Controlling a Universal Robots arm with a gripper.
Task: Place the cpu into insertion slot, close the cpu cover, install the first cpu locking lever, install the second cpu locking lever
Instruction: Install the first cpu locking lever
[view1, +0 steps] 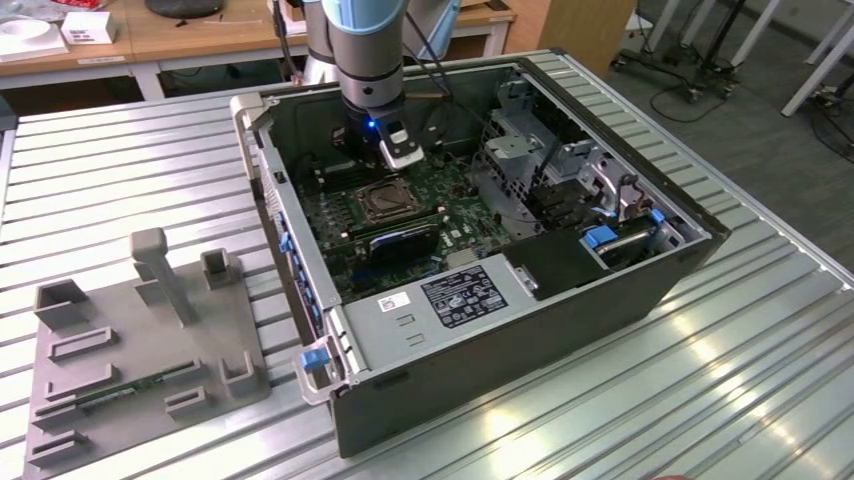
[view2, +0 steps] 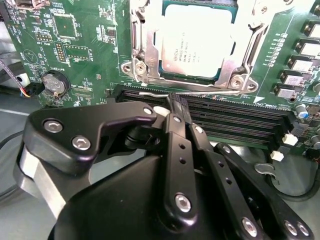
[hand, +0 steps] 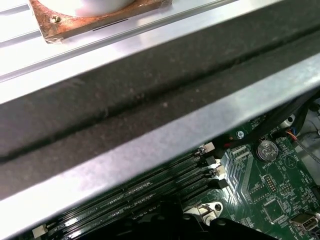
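Note:
In the second wrist view the pale silvery cpu lies flat in the insertion slot. The silvery cpu cover is down around it as a frame. A thin metal lever rod runs along the slot's edge beside the long black memory slots. My gripper is shut with nothing in it, its black fingertips just off that edge. In the exterior view the gripper hangs inside the open computer case, just behind the insertion slot.
The case walls surround the motherboard, with a drive cage on the exterior view's right. A coin battery sits near the socket. A grey fixture plate lies on the ribbed table at the exterior view's left.

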